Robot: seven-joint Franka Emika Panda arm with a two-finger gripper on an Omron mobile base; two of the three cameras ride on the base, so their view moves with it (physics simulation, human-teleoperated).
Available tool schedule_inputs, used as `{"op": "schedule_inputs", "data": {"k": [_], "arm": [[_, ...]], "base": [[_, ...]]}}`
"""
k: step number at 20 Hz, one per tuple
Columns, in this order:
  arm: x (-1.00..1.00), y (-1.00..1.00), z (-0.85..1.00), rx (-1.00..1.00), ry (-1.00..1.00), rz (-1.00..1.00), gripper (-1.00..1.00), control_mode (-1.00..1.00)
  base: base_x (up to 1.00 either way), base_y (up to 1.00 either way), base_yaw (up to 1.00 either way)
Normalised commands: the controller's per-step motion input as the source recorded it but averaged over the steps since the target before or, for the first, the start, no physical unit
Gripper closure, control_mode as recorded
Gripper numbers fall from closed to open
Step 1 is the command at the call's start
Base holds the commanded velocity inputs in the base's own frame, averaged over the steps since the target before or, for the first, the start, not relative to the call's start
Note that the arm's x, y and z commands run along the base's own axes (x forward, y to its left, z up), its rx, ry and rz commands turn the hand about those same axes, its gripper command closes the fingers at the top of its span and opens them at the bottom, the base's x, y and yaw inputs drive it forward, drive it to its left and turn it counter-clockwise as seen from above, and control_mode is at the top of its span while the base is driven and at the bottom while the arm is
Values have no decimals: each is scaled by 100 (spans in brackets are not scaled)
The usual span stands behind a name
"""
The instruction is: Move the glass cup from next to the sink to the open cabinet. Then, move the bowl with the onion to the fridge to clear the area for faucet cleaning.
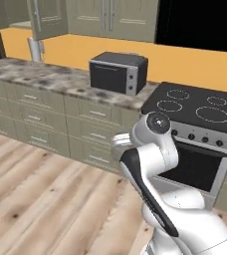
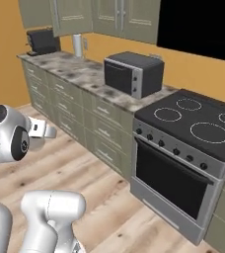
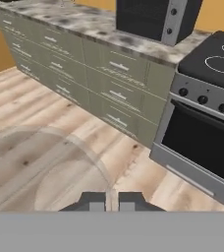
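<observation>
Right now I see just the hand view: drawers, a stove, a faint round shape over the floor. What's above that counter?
Observer: Wall cabinets. One door at the far left stands open.
Visitor: Anything further along the counter?
Observer: A dark appliance in the far corner, and a pale upright cylinder near it.
Visitor: And that round shape?
Observer: It looks like the clear cup. From the side, the hand is shut on it, out over the floor, level with the drawers.
</observation>
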Motion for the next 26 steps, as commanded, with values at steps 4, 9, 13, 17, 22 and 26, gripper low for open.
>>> {"op": "schedule_inputs", "data": {"k": [4,9,13,17,22,26], "arm": [[0,0,0,0,0,0,100,100],[0,0,0,0,0,0,100,100],[0,0,0,0,0,0,100,100],[0,0,0,0,0,0,100,100],[0,0,0,0,0,0,100,100],[0,0,0,0,0,0,100,100]], "base": [[100,38,-26],[100,78,-36],[100,100,-44],[100,100,-41],[86,100,-32],[47,100,-24]]}}
